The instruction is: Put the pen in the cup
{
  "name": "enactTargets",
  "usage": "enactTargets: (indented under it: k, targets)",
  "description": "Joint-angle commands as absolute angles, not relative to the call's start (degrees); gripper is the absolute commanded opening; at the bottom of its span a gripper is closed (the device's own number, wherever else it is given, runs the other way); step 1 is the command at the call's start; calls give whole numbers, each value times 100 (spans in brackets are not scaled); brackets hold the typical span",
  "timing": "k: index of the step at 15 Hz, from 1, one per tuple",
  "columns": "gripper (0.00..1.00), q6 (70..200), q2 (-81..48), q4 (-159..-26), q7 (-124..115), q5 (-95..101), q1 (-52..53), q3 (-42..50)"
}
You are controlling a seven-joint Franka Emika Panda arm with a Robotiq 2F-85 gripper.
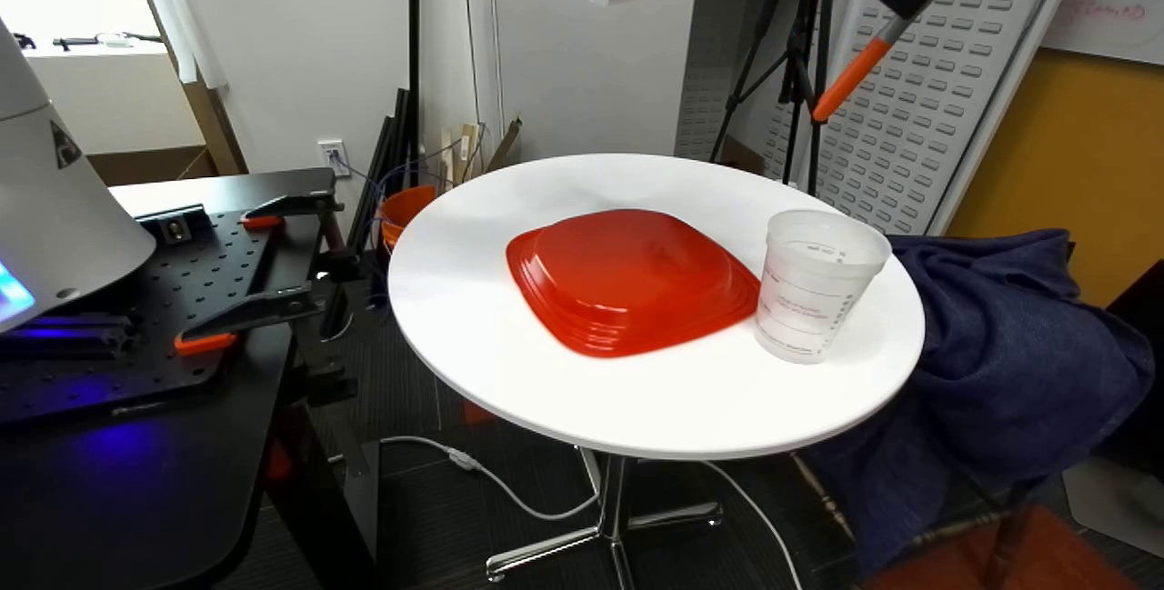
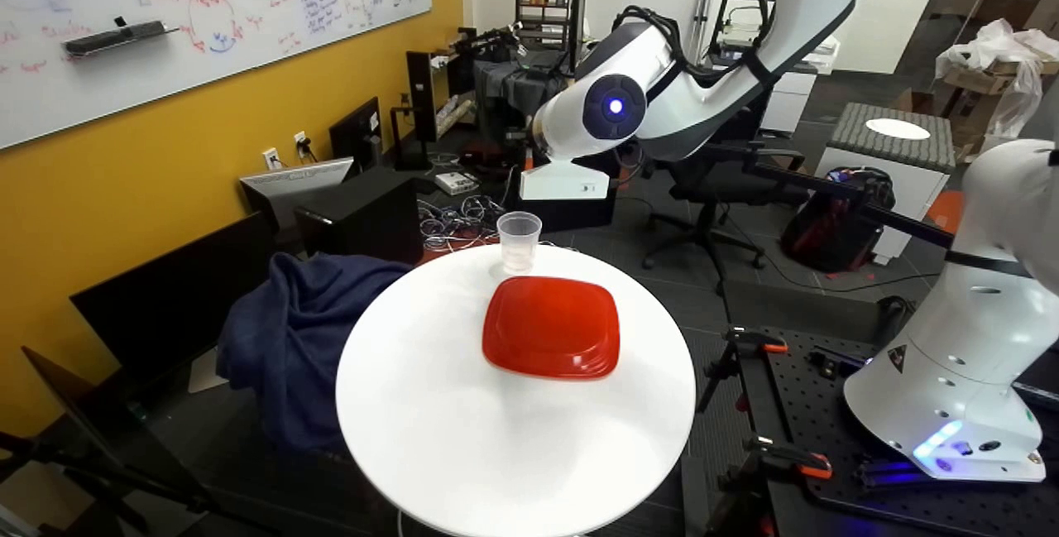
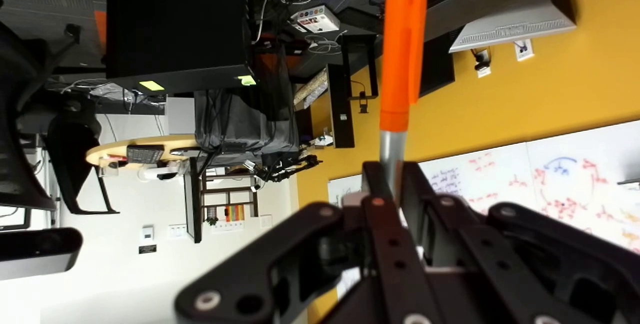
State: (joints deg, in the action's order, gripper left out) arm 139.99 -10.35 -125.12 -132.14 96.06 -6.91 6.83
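1. At left in an exterior view, the table (image 1: 455, 317) bears the plate (image 1: 627, 254), which seems to lie face down — likely no part of the job.
2. Right of it, just beside the plate, the cup (image 1: 809, 290) stands upright, mouth up to receive.
3. Farthest right and well above the table, the gripper (image 3: 393, 175) has its fingers clamped on the pen (image 1: 852, 79) by its grey barrel; the orange end juts free and slants down — probably so it can enter first.

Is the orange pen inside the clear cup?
No, the gripper holds the pen in the air, away from the cup on the table.
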Motion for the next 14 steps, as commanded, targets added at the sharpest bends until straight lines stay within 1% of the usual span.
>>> enactTargets:
  k: [1,14]
  targets:
    - [3,13995,-1413,-12131,-13420,9744,-773,647]
    - [3,13879,-2498,-11366,-13292,9617,-802,562]
